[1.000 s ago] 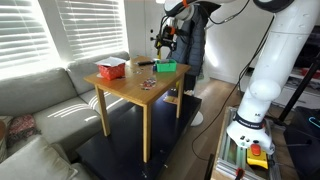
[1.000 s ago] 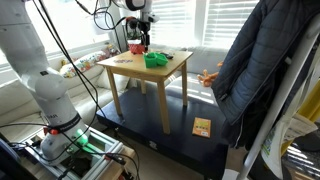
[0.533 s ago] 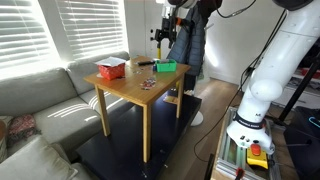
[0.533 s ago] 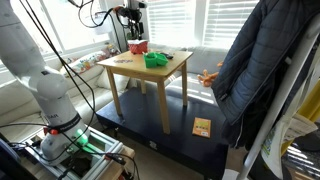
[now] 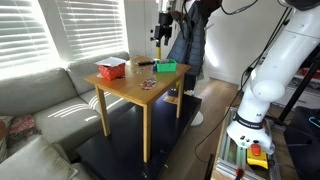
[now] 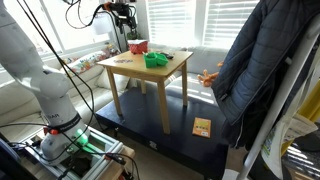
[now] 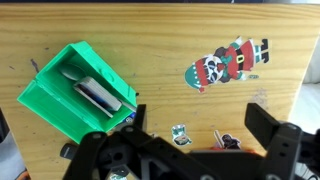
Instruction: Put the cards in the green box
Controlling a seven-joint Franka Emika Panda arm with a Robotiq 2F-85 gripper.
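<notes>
The green box (image 7: pixel 52 103) lies on the wooden table at the left of the wrist view, with a dark grey stack of cards (image 7: pixel 96 95) lying inside it. It also shows in both exterior views (image 5: pixel 166 67) (image 6: pixel 155 60). My gripper (image 7: pixel 200 125) is open and empty, its two black fingers spread wide over bare tabletop to the right of the box. In both exterior views the gripper (image 5: pixel 160 28) (image 6: pixel 126 17) hangs high above the table, well clear of the box.
A red box with white contents (image 5: pixel 110 69) (image 6: pixel 138 46) stands on the wooden table (image 5: pixel 140 95) (image 6: pixel 150 76). A Santa-panda sticker (image 7: pixel 226 62) and small stickers (image 7: pixel 180 133) lie on the top. A dark coat (image 6: pixel 255 70) hangs beside the table. A couch (image 5: pixel 40 100) is nearby.
My gripper has risen and moved sideways, away from the table and the green box. Nothing on the table has moved.
</notes>
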